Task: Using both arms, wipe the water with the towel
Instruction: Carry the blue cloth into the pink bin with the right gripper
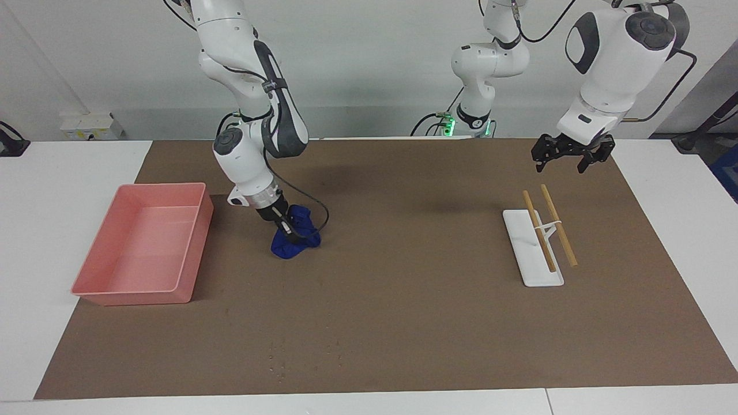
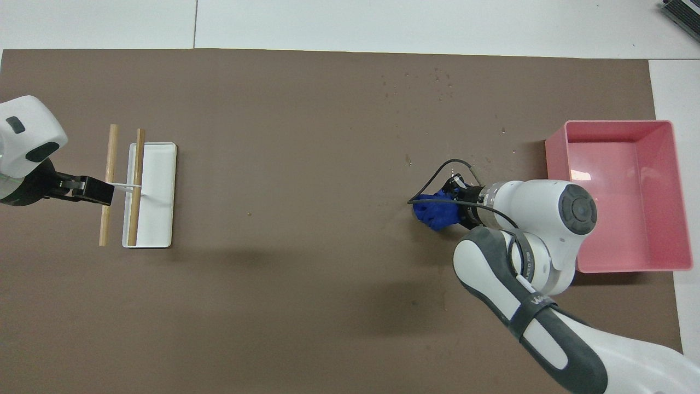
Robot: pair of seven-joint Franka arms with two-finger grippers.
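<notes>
Water [image 1: 282, 357]: scattered drops on the mat [image 1: 403, 323], farthest from the robots, some of them near the towel [image 1: 295, 235]. Towel bunched on the mat beside the pink tray [image 1: 144, 248], nearer the robots than the drops. Right gripper [image 1: 286, 229] down on it, clamped on the cloth. Left gripper [image 1: 571, 154] waits above the white stand [image 1: 531, 248] with two sticks [image 1: 548, 227], fingers spread.

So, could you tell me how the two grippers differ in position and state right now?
The right gripper is down at the mat, pressed into the blue towel; the left gripper hangs in the air over the chopstick rest, touching nothing. The right gripper is shut on the towel; the left gripper is open and empty. Both are black two-finger grippers.
</notes>
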